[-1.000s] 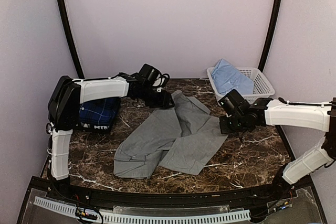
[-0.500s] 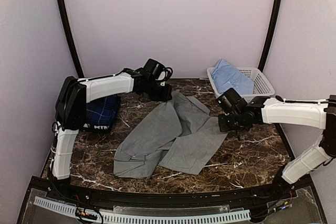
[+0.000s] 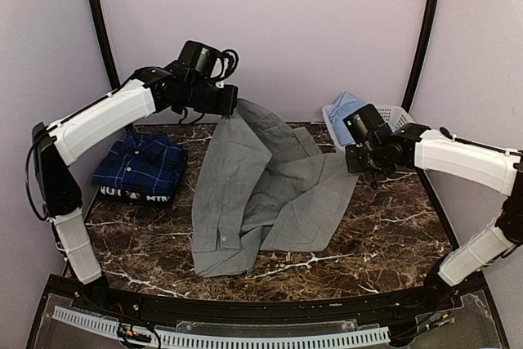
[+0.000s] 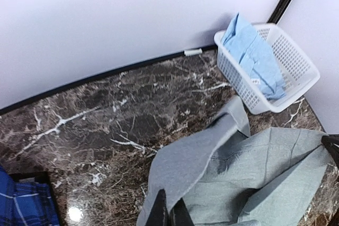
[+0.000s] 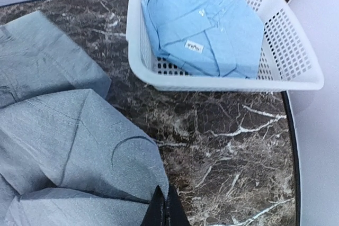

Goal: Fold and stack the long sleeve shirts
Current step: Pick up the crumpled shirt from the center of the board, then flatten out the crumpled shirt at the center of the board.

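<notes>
We hold the plain grey cloth shirt (image 3: 245, 194) half-lifted off the dark marble surface (image 3: 384, 234), left gripper (image 3: 234, 107) and right gripper (image 3: 351, 163) both clamped on its edges, where thin pinches could slip and drop it crumpled.

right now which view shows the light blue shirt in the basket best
Right wrist: close, from above, the light blue shirt in its basket. Left wrist shows it smaller; top external, partly behind the right arm.

I read grey shirt (image 3: 245, 194) as matt woven cloth | table (image 3: 392, 234) glossy veined stone | basket (image 5: 222, 83) smooth white plastic | light blue shirt (image 5: 206, 19) matt cloth | plaid shirt (image 3: 139, 165) soft cloth
</notes>
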Motion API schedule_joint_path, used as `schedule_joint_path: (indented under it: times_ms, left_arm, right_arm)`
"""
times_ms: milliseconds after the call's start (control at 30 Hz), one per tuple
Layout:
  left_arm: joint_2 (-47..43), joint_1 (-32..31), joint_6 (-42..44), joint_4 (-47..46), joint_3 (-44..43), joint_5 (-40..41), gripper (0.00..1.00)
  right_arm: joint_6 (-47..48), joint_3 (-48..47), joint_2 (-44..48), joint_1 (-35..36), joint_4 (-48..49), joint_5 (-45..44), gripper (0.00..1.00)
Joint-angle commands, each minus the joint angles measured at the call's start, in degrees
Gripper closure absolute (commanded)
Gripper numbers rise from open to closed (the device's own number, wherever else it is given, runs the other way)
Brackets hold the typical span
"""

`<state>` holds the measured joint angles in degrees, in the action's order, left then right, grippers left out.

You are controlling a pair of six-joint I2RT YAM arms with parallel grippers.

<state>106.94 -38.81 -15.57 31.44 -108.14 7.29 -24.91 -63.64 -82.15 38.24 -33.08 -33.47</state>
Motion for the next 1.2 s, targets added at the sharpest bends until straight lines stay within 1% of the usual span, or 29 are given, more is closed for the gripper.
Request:
schedule_joint_path:
  times_ms: [0, 33, 100, 300, 400, 433, 567, 600, 667, 833, 967, 1033, 1067, 1100, 1133, 1167]
  left_arm:
    - [-11.91, -0.04, 3.01, 1.72, 3.11, 4.46, 1.0]
    - [-13.28, 0.0, 3.14, 1.61, 3.63, 4.43, 1.0]
    - [-19.1, 0.01, 3.42, 0.69, 5.76, 3.46, 1.0]
    - [-30.57, -0.04, 3.71, -1.87, 11.39, -2.86, 1.0]
    - [-36.1, -0.04, 3.56, -3.4, 13.74, -6.6, 1.0]
    - [-37.06, -0.04, 3.56, -3.78, 14.14, -9.07, 1.0]
    - [-42.05, -0.11, 2.93, -5.26, 14.7, -13.51, 1.0]
    - [-43.63, -0.06, 2.68, -5.65, 14.88, -14.09, 1.0]
    - [-45.59, -0.08, 2.3, -6.72, 15.14, -15.5, 1.0]
    - [-48.92, -0.09, 1.71, -8.33, 12.73, -16.84, 1.0]
    - [-49.52, -0.02, 1.17, -7.73, 9.54, -14.12, 1.0]
    - [-48.31, -0.04, 0.56, -5.93, 7.83, -7.79, 1.0]
    - [-47.56, -0.04, 0.46, -3.4, 6.16, -2.91, 1.0]
    - [-45.07, 0.0, 0.41, -1.82, 5.25, -0.09, 1.0]
    - [-43.4, 0.03, 0.14, 2.05, 3.27, 5.28, 1.0]
    - [-39.99, 0.59, -0.1, 3.98, 2.49, 7.3, 1.0]
  right_arm:
    - [3.89, -5.97, 3.77, -0.64, -0.4, -4.24, 1.0]
    - [4.5, -6.92, 4.53, -0.62, -0.37, -4.62, 1.0]
    - [5.76, -8.74, 6.47, -0.62, 0.15, -4.91, 1.0]
    - [11.44, -13.76, 14.76, -0.69, 3.95, -3.07, 1.0]
    - [14.89, -15.21, 21.2, -0.62, 6.84, 1.98, 1.0]
    - [15.52, -15.87, 22.97, -0.62, 7.42, 3.57, 1.0]
    - [17.89, -18.61, 29.0, -0.64, 9.03, 11.01, 1.0]
    - [18.64, -19.42, 30.02, -0.67, 9.12, 14.23, 1.0]
    - [18.86, -21.28, 31.49, -0.63, 8.55, 17.13, 1.0]
    - [19.98, -29.24, 32.47, -0.63, 6.0, 20.77, 1.0]
    - [20.29, -35.21, 31.44, -0.64, 5.0, 21.84, 1.0]
    - [20.12, -36.36, 29.81, -0.62, 4.37, 21.59, 1.0]
    - [19.93, -36.41, 28.33, -0.62, 3.86, 20.98, 1.0]
    - [19.82, -36.12, 26.73, -0.62, 2.96, 19.96, 1.0]
    - [19.77, -35.58, 24.47, -0.62, 1.71, 18.91, 1.0]
    - [19.55, -34.16, 22.13, -0.62, 0.67, 17.54, 1.0]
